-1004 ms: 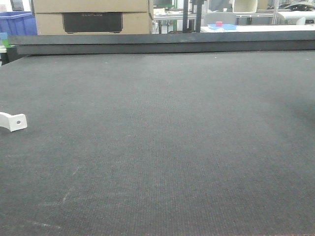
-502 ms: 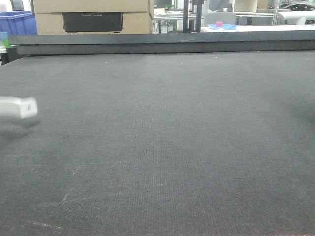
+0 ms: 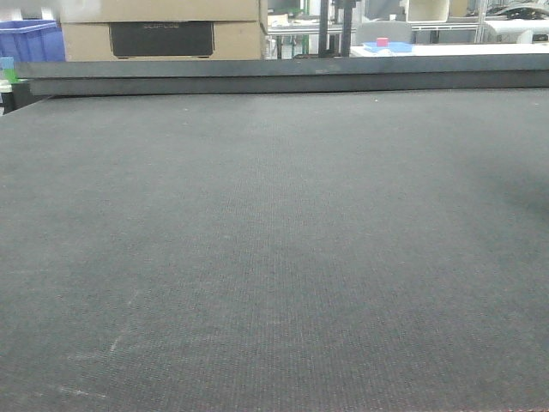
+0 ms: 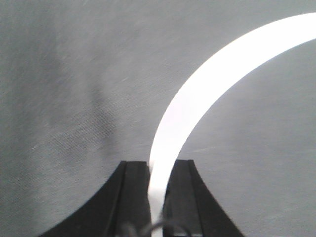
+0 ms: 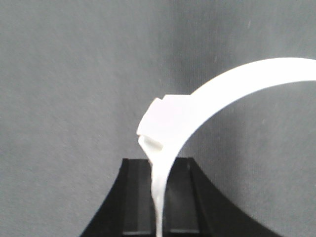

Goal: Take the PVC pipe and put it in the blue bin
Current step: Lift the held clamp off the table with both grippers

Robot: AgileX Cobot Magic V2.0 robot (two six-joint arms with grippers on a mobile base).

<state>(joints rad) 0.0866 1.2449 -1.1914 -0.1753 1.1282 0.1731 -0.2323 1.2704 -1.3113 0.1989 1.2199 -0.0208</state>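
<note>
The left gripper is clamped on the PVC pipe. Its two black fingers press either side of the pipe's lower end. From there the white strip rises and arcs up to the right, out of the left wrist view, held clear above the grey tabletop.

The right gripper is likewise closed on a second white curved piece. The thin end sits between its black fingers, and a blocky step stands just above them before the arc bends off to the right. I cannot tell how high it hangs over the tabletop.

In the front view the dark tabletop runs back to a raised rim. Behind the rim stand a cardboard box and, at the far left, a blue crate.
</note>
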